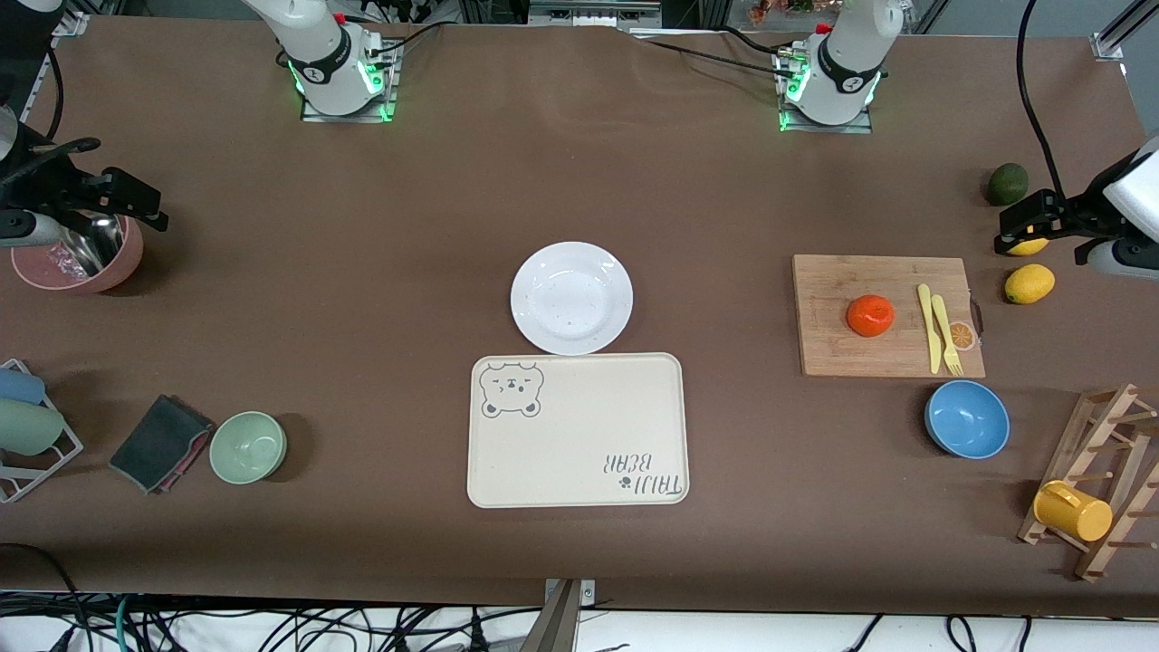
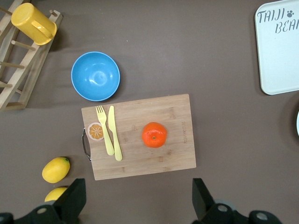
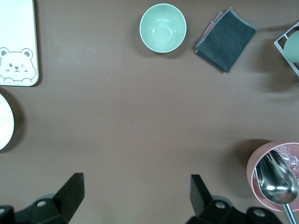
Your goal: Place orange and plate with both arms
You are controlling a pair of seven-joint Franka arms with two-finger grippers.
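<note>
Left gripper (image 2: 135, 205) up in the air at the left arm's end of the table, fingers spread wide, holding nothing. In the front view (image 1: 1023, 226) it hangs over a lemon (image 1: 1028, 246), mostly covering it; a second lemon (image 1: 1029, 283) lies just beside, and a dark green avocado (image 1: 1007, 184) sits close by, farther from the front camera. Only the finger tips (image 2: 71, 200) show in the left wrist view; the arm body is cut off at the frame edge.

Out from that gripper toward the table's middle: a wooden cutting board (image 1: 824, 353) with the orange (image 1: 870, 315) resting on it, untouched. Yellow knife (image 1: 928, 326) and fork (image 1: 945, 335) lie side by side on the board, between orange and gripper. Blue bowl (image 1: 967, 418) is just off the board's nearer edge.

Right gripper (image 3: 135, 205) also raised and spread, empty, over the right arm's end of the table. In the front view (image 1: 136, 208) it hovers over the rim of a pink bowl (image 1: 122, 263) holding a metal scoop (image 3: 275, 179); the bowl's contents are hard to read, possibly clear wrap. Both arms wait.

The plate (image 1: 571, 297) sits mid-table, well apart from both grippers, touching or slightly overlapping the bear tray (image 1: 579, 453) on its nearer side. In the right wrist view only a sliver of plate (image 3: 3, 121) shows.
</note>
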